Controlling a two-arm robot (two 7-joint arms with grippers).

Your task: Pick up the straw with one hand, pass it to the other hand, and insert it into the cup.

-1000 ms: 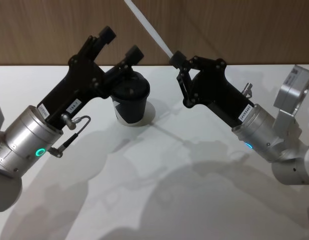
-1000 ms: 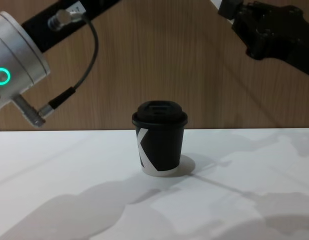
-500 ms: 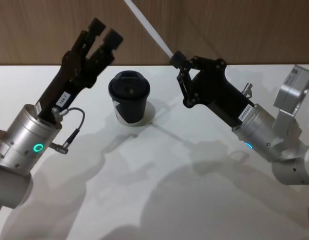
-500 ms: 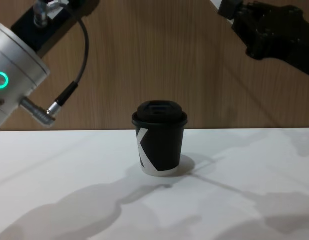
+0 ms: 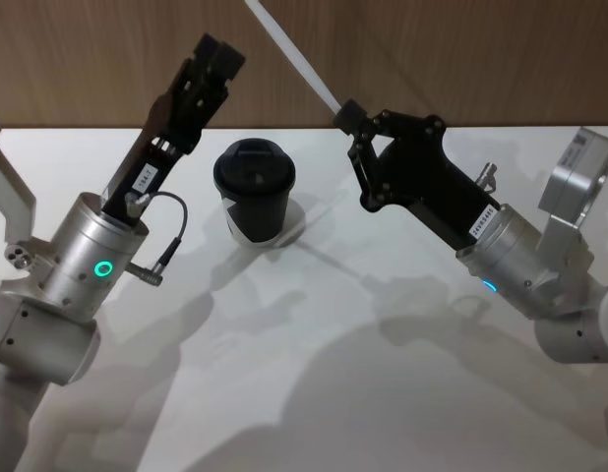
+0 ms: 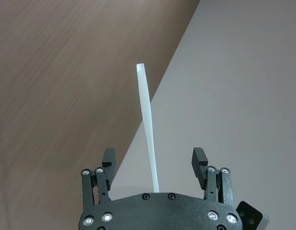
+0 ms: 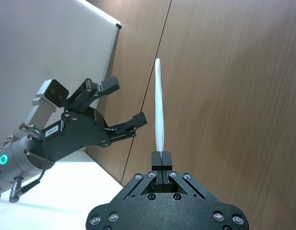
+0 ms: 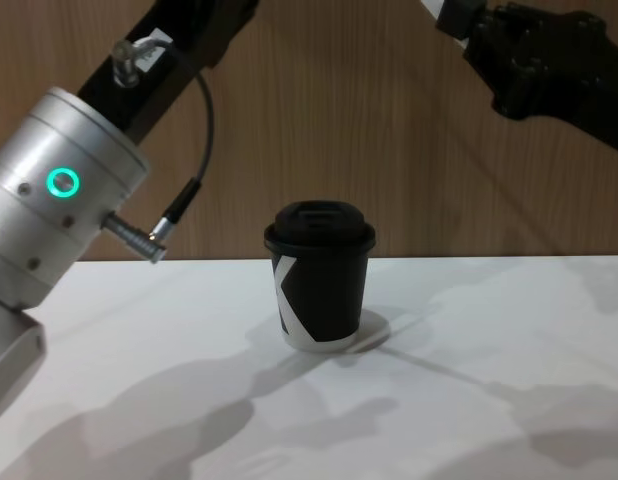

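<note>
Left arm comes in from the near left, silver wrist (image 5: 88, 258) with its green ring lit. The left gripper (image 5: 218, 54) is raised and angled toward the far side and slightly right, its fingers spread wide with nothing between them.

Right arm comes in from the near right, silver wrist (image 5: 516, 258) low, black gripper body angled up toward the far left. The right gripper (image 5: 345, 115) is raised at the far middle, fingertips pinched together on the lower end of the straw (image 5: 289, 49).
</note>
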